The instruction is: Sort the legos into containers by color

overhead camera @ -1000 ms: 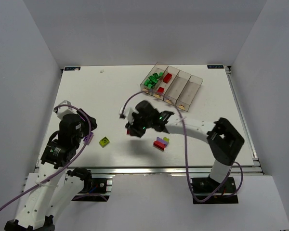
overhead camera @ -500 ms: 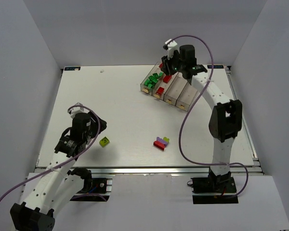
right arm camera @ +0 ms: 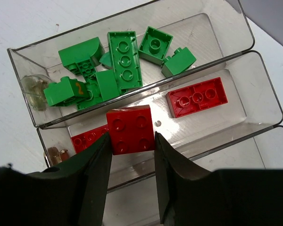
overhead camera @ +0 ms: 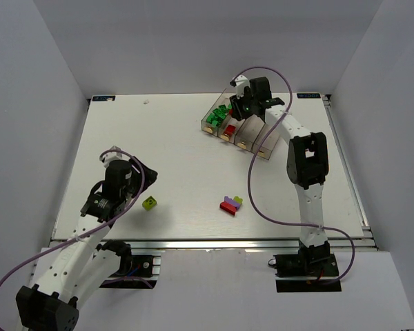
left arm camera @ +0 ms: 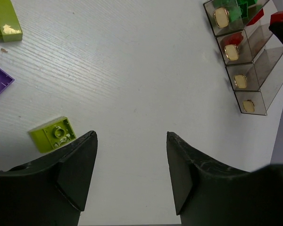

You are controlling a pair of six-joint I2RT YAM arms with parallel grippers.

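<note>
The right gripper (right arm camera: 131, 136), over mid-table 1 second ago, is now hovering at the top view's upper middle above the 4 containers (overhead camera: 274, 126), pinching a red 2x2 brick (right arm camera: 130, 128) over the red-brick bin (right arm camera: 269, 94), so a release seems due. The left gripper (left arm camera: 131, 141), spread and empty, is nearing the yellow-green brick (left arm camera: 53, 133) at lower left. The matte white table (overhead camera: 172, 152) is sitting between plain white walls (overhead camera: 48, 62).

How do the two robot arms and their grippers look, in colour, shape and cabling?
The left arm and the right arm both have white links joined by black joint housings. A thin purple cable loops loosely along each arm. The left gripper and the right gripper each carry two flat, matte black fingers. No markings are readable.
</note>
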